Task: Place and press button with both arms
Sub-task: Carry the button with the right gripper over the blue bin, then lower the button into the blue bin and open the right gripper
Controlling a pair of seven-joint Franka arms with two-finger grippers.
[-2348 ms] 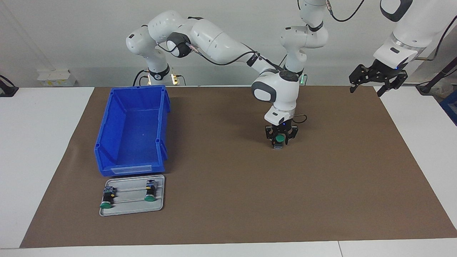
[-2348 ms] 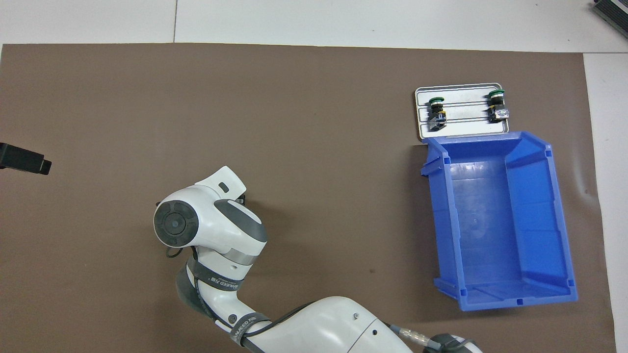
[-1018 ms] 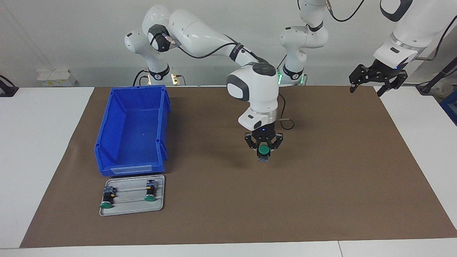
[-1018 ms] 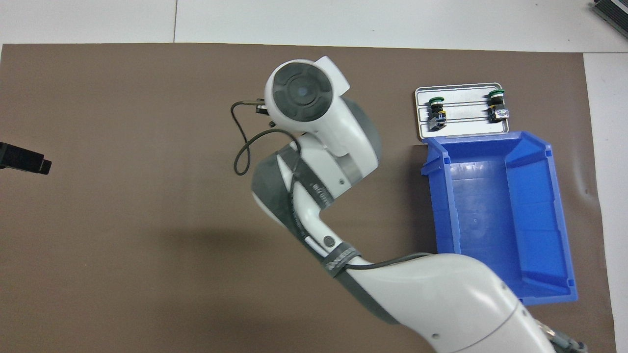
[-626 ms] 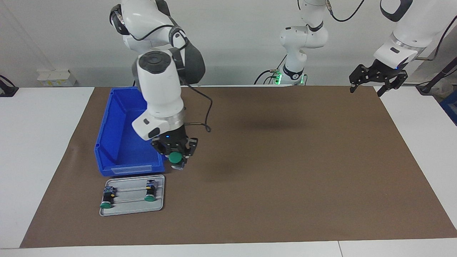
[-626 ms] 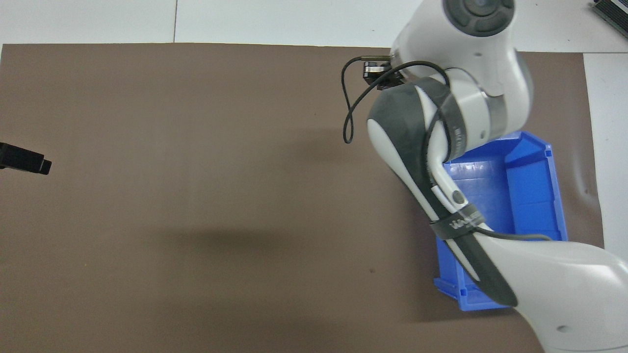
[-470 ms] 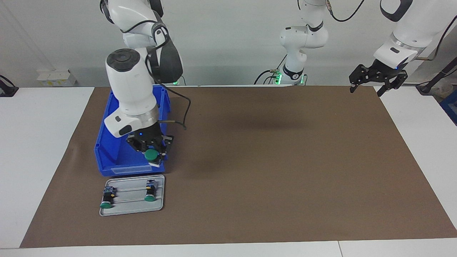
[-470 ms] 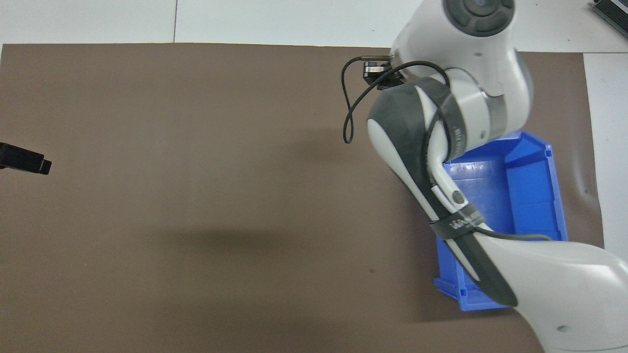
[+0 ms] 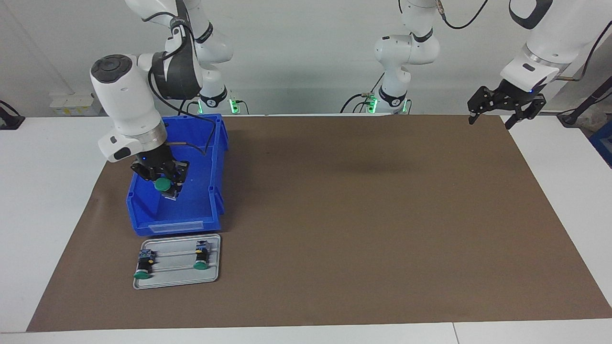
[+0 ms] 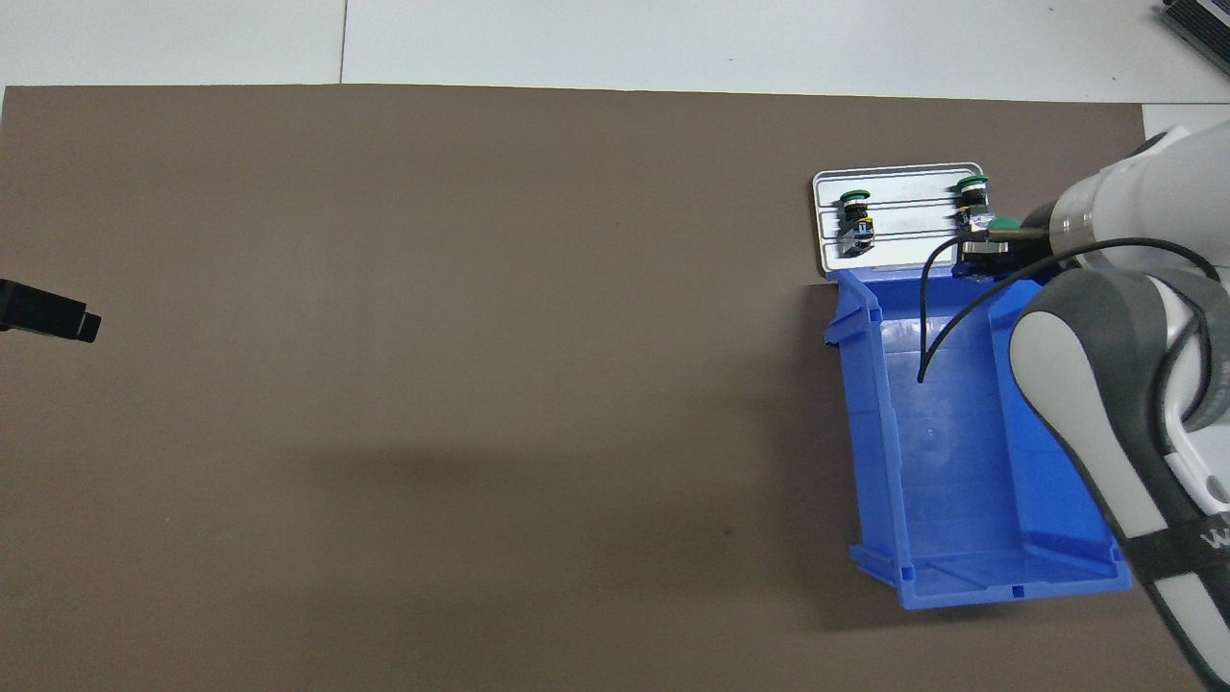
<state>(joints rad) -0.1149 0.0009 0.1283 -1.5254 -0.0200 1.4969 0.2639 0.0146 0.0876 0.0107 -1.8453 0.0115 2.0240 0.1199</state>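
Observation:
My right gripper [image 9: 164, 187] is shut on a green-capped button [image 9: 162, 184] and holds it in the air over the blue bin [image 9: 143, 167]. In the overhead view the held button's green cap [image 10: 1004, 227] shows at the bin's [image 10: 865, 384] edge by the tray; the white right arm hides the gripper itself. Two more buttons [image 9: 142, 265] [image 9: 201, 255] lie on the grey metal tray [image 9: 177, 279] [image 10: 903, 252], also seen from above [image 10: 854, 213] [image 10: 972, 197]. My left gripper [image 9: 506, 106] waits open and empty, raised over the table's corner at the left arm's end.
The blue bin is open-topped, at the right arm's end of the brown mat [image 9: 358, 215], nearer to the robots than the tray. The left gripper's tip [image 10: 48, 315] shows at the overhead view's edge.
My right arm has carried the button from the middle of the mat across to over the blue bin. The left arm has not moved.

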